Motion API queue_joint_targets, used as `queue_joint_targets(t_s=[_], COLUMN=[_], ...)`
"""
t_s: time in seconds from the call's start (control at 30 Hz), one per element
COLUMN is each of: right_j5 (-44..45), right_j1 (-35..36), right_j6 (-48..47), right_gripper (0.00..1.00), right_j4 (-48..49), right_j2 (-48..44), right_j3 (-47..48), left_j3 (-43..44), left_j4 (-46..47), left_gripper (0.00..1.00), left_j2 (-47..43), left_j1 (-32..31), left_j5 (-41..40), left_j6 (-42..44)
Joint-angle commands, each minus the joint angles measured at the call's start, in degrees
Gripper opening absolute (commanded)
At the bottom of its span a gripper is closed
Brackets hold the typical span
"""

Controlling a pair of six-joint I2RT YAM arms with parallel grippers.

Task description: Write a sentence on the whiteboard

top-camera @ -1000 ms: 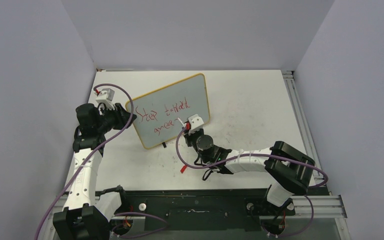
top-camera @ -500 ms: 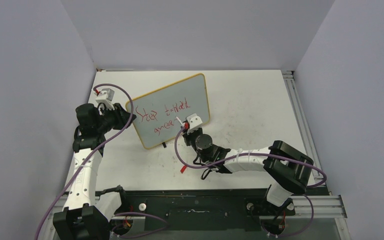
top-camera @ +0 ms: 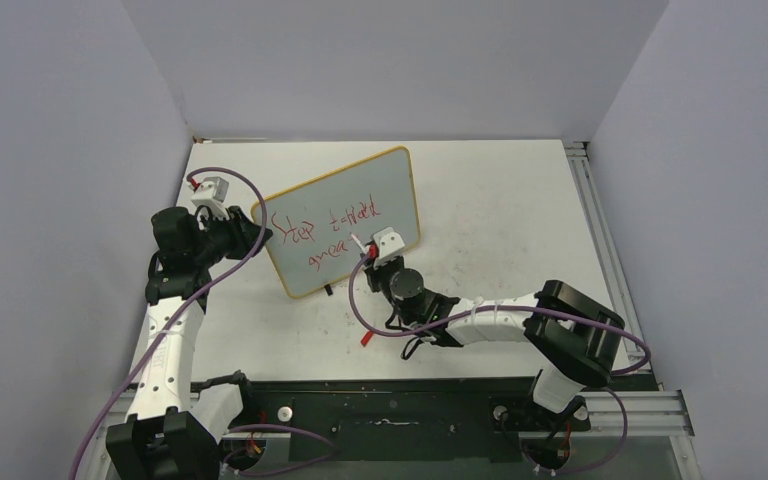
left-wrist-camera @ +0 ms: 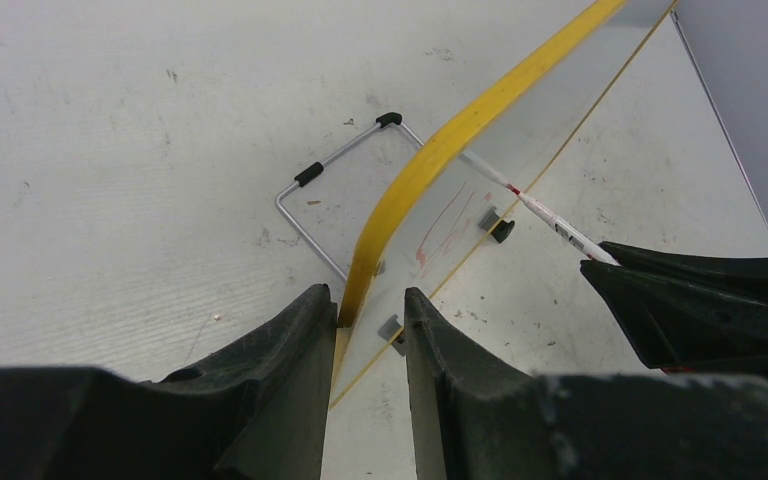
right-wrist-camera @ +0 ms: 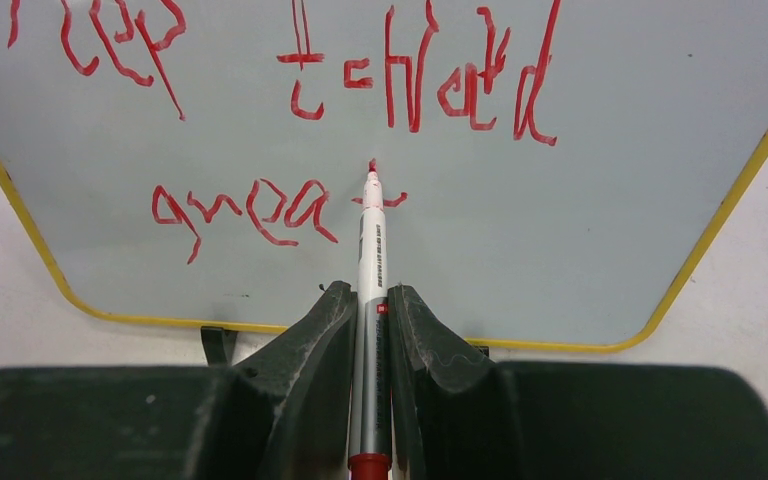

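From here I see the whiteboard propped on edge on the tabletop, left of the middle, with its written face toward the arms. A bent wire stand lies on the tabletop behind it. A small red object sits beside the right arm. In the overhead view the right wrist covers part of the board's lower edge.

The sentence runs in red over two lines, and the lower one reaches "grea" plus a short cross stroke.

My left hand is closed on the board's yellow left edge, one finger on each side. My right hand is clamped on the marker. Its red tip is at the board's face just above that stroke, and I cannot tell whether it touches.
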Motion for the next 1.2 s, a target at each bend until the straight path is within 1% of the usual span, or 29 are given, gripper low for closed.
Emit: queue_joint_targets(t_s=[0.0,0.3,0.63,0.8,1.17], right_j5=[0.3,0.4,0.2,0.5,1.2], right_j1=[0.3,0.6,0.6,0.6,0.6], right_j6=[2.2,3.9,4.0,3.1,0.0], right_gripper=[0.05,0.05,0.05,0.05,0.05], right_j4=[1.6,0.9,0.8,0.6,0.2], right_j2=[0.5,1.2,2.3,2.3,-0.8], right_j3=[-1.3,-3.1,-2.8,-1.7,0.6], left_j3=[0.3,0.3,0.4,0.4,0.5], left_j4=[2.3,2.3,2.4,2.4,2.4], left_gripper=[0.30,0.29,0.30,0.29,0.30], left_j2=[-0.9,-0.9,-0.8,-0.7,-0.8], left_j1=[0.4,0.3,0.3,0.3,0.4], left_j5=[1.1,1.1,1.1,1.2,1.3], left_j6=[0.0,0.0,0.0,0.0,0.0])
